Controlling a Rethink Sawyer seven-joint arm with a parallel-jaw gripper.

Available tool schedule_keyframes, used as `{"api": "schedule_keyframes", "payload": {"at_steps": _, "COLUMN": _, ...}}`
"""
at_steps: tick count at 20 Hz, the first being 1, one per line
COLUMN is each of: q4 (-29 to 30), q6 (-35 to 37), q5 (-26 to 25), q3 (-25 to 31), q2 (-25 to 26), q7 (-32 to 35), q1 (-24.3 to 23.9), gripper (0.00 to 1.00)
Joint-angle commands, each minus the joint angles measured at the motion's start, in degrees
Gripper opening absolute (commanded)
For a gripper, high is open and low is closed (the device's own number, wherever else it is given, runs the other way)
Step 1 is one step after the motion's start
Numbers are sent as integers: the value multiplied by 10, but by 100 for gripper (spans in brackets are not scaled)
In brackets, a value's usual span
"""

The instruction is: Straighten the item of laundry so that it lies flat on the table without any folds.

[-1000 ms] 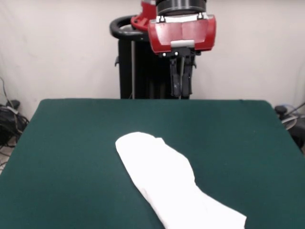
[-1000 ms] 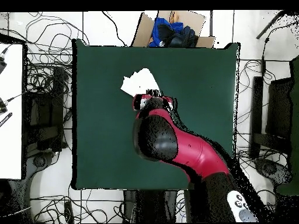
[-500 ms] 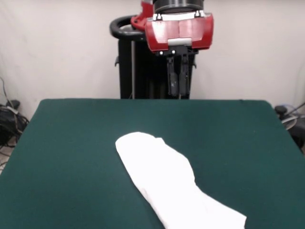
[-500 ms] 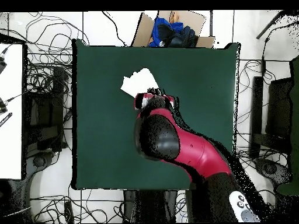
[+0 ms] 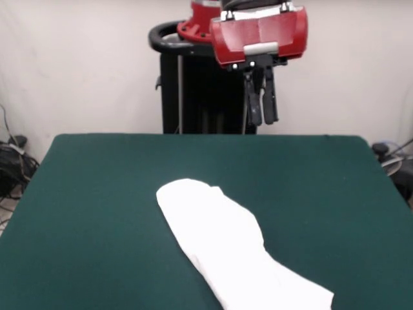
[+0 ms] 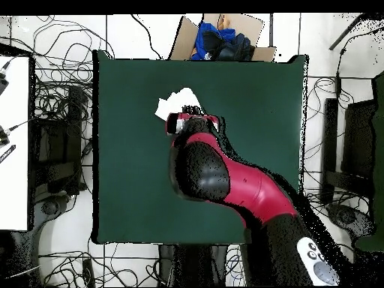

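Green table [image 5: 97, 194] fills the scene, and the white item of laundry [image 5: 226, 248] lies bunched and folded near its middle. Gripper [image 5: 262, 119] hangs high above it, fingers nearly together, holding nothing.

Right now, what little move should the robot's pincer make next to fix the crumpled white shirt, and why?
Probably keep rising a little and move to the right in the front view, not yet down to the folded white cloth shirt. The black pincer hangs high above the dark green table, its two fingers pressed together and holding nothing. The shirt lies bunched in a long diagonal strip, plain side up, so it needs opening, and the pincer would have to open first.
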Motion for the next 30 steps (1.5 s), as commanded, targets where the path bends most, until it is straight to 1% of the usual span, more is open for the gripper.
{"api": "schedule_keyframes", "payload": {"at_steps": 1, "q4": 27, "q6": 38, "q5": 37, "q3": 95, "q2": 6, "q7": 165, "q1": -26, "gripper": 0}}
{"api": "schedule_keyframes", "payload": {"at_steps": 5, "q4": 36, "q6": 55, "q5": 47, "q3": 98, "q2": -3, "q7": 165, "q1": -27, "gripper": 0}}
{"api": "schedule_keyframes", "payload": {"at_steps": 10, "q4": 49, "q6": 83, "q5": 71, "q3": 103, "q2": -29, "q7": 164, "q1": -28, "gripper": 0}}
{"api": "schedule_keyframes", "payload": {"at_steps": 21, "q4": 55, "q6": 65, "q5": 79, "q3": 100, "q2": -21, "q7": 159, "q1": -23, "gripper": 0}}
{"api": "schedule_keyframes", "payload": {"at_steps": 23, "q4": 56, "q6": 53, "q5": 79, "q3": 103, "q2": -19, "q7": 167, "q1": -25, "gripper": 0}}
{"api": "schedule_keyframes", "payload": {"at_steps": 27, "q4": 62, "q6": -20, "q5": 80, "q3": 98, "q2": -17, "q7": 220, "q1": -22, "gripper": 0}}
{"api": "schedule_keyframes", "payload": {"at_steps": 30, "q4": 63, "q6": -42, "q5": 90, "q3": 83, "q2": -20, "q7": 242, "q1": -12, "gripper": 0}}
